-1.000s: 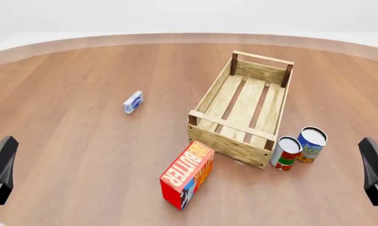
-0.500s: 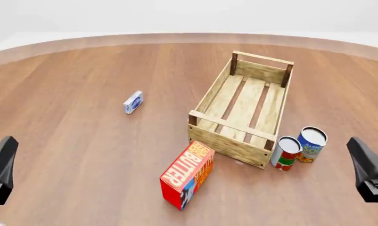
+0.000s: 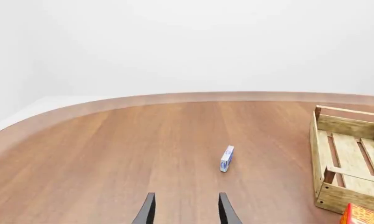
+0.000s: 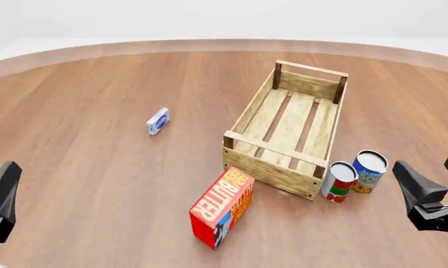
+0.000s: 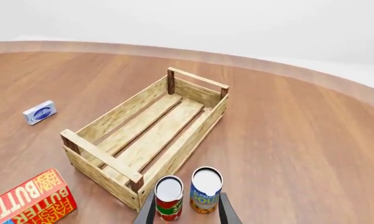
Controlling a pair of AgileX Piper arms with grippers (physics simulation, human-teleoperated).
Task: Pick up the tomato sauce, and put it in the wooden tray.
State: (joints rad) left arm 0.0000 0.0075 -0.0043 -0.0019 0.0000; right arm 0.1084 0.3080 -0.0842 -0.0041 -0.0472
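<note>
- Wood table (image 4: 97, 89), white backdrop.
- Tomato sauce (image 4: 338, 181) upright by crate (image 4: 289, 129) near corner, just beside blue can (image 4: 369, 171).
- Butter box (image 4: 222, 207), small blue pack (image 4: 157, 121) apart.
- Right gripper (image 5: 186, 211) spread, empty, near cans.
- Left gripper (image 3: 185, 209) spread, empty.

simulated tabletop, round wooden table (image 4: 97, 167), blank white surround, rendered groceries
</note>
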